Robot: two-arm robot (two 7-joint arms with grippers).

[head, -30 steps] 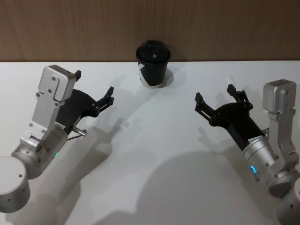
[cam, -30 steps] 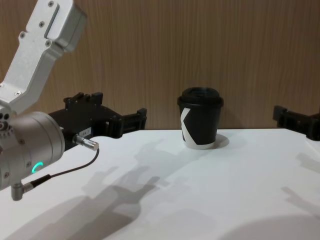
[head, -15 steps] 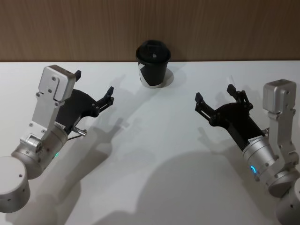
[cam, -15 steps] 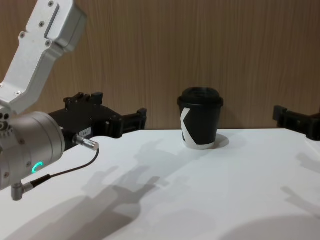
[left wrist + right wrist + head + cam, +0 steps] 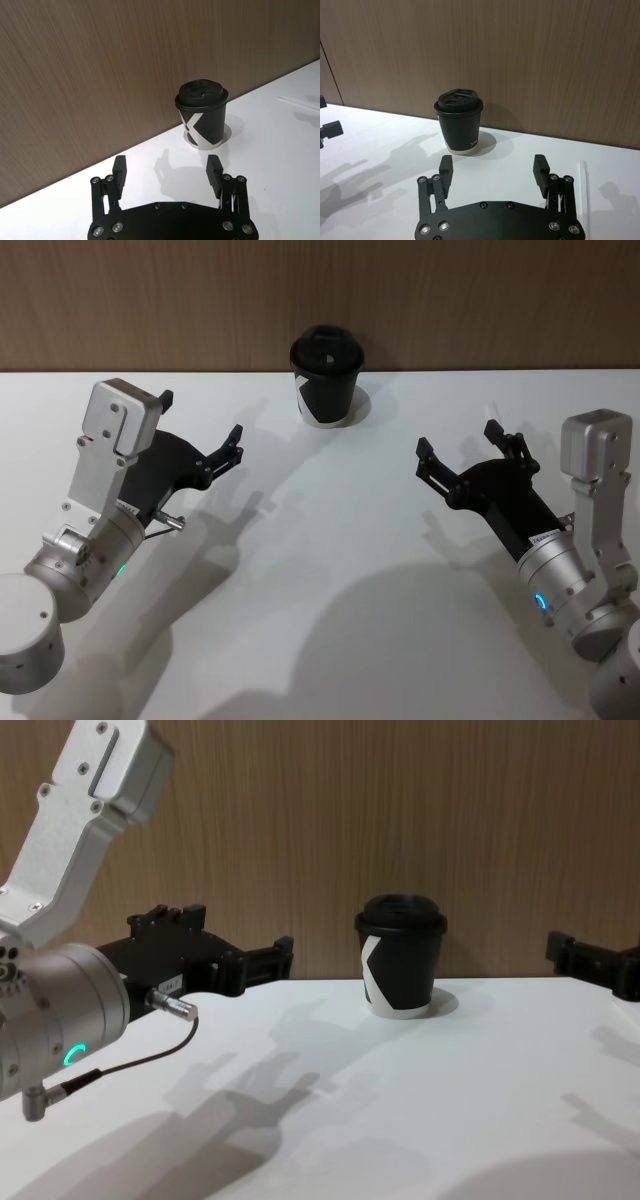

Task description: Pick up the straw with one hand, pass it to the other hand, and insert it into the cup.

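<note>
White straw (image 5: 583, 175) flat on white surface (image 5: 330, 570), near back edge, right of cup (image 5: 325, 375); cup at mid back edge. Left pincer (image 5: 201, 415) and right pincer (image 5: 457, 438) both spread, empty. Risk: thin straw likely to roll or slip from a shallow pinch; light cup apt to tip if nudged.

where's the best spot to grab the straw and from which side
Near its middle, from above, pinching across its width. The straw lies flat on the table near the right claw; thin and long, so a top-down pinch probably suits.
</note>
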